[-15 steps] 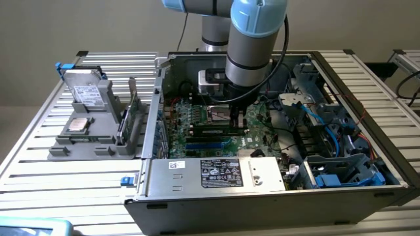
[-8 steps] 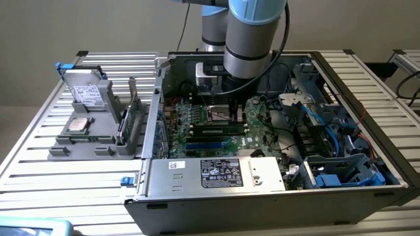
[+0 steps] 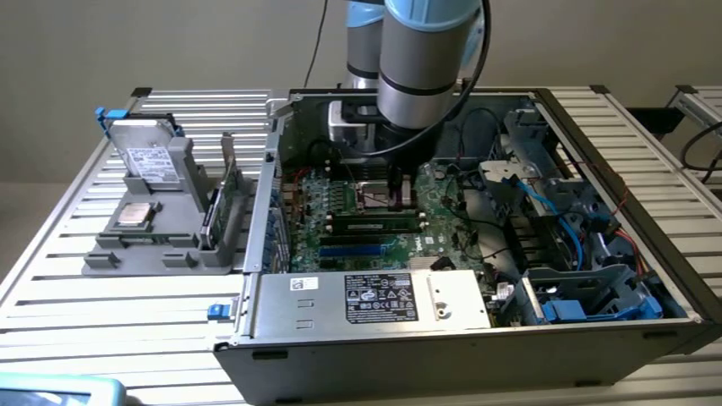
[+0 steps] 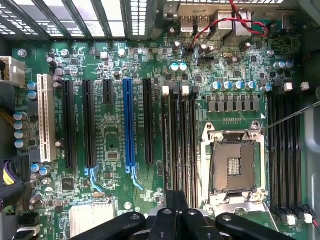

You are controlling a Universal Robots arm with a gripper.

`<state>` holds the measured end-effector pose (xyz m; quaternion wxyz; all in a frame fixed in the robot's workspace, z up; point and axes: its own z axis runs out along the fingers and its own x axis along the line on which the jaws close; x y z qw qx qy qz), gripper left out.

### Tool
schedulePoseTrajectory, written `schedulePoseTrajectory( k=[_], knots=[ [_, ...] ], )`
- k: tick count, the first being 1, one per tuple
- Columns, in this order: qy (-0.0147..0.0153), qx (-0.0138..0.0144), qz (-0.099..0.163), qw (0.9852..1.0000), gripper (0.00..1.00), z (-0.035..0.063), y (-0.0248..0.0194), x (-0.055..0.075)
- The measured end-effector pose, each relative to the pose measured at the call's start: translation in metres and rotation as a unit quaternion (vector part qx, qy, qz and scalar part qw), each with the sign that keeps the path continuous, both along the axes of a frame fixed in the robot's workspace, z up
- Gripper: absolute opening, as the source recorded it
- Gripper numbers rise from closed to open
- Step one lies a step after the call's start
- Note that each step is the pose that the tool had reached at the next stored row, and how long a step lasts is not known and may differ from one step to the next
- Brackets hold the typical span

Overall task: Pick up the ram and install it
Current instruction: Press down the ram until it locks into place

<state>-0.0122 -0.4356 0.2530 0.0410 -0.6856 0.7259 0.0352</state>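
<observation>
The ram (image 3: 378, 226) is a narrow green stick with a pale label. It stands on edge in a memory slot on the motherboard (image 3: 338, 254) inside the open computer case. In the wrist view the ram (image 4: 166, 150) appears edge-on as a thin pale line beside the black memory slots (image 4: 186, 145). My gripper (image 3: 396, 196) hangs from the arm just above the board, between the processor socket (image 4: 235, 167) and the ram. Its black fingers (image 4: 165, 220) are shut, and I see nothing held between them.
The case walls (image 3: 270, 169) and the power supply (image 3: 373, 296) box in the board. Drive cages and blue cables (image 3: 576, 245) fill the exterior view's right. A grey tray (image 3: 158, 228) on the slatted table holds a drive, a chip and a green expansion card (image 3: 226, 199).
</observation>
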Motion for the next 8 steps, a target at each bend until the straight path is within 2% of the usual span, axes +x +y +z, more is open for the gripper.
schedulePoseTrajectory(
  k=[2, 5, 8],
  knots=[
    [-0.0014, -0.0017, 0.0, 1.0, 0.11, 0.0007, -0.0001, -0.002],
    [-0.0016, -0.0038, -0.001, 1.0, 0.11, 0.0008, -0.0001, -0.007],
    [-0.0016, -0.0045, -0.001, 1.0, 0.11, 0.0008, 0.0, -0.015]
  ],
)
